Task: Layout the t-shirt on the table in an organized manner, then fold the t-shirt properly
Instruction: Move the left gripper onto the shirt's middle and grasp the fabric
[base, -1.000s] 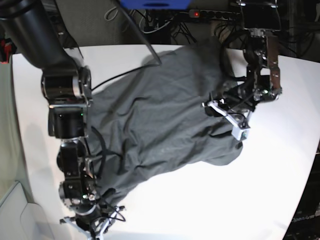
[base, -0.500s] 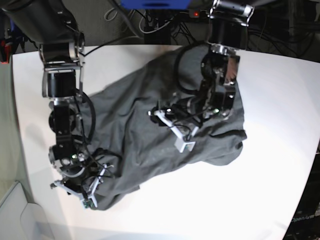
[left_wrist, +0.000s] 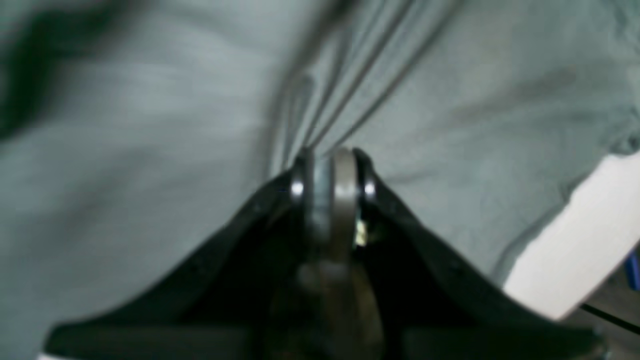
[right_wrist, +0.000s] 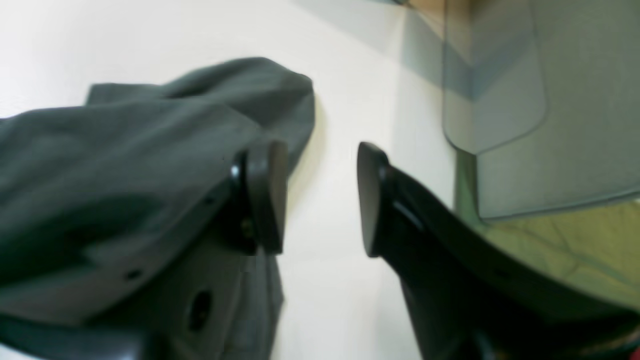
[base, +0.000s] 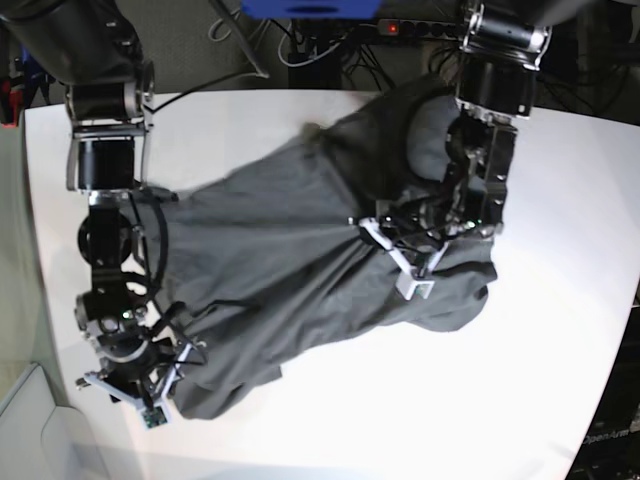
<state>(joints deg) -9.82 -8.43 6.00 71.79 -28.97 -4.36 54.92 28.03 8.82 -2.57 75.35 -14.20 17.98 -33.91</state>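
My left tool (left_wrist: 327, 175) was clenched on a pinch of the t-shirt (base: 300, 260), cloth ridges fanning out from its tips. My right tool (right_wrist: 320, 197) stood released, nothing between its fingers, just beside the shirt's near corner. The shirt lay rumpled across the middle of the white tabletop (base: 560, 360).

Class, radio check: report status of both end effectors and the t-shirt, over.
Left end effector shut, pinching t-shirt fabric. Right end effector open, empty, beside the shirt's edge. Shirt crumpled on table. Nothing in the way.
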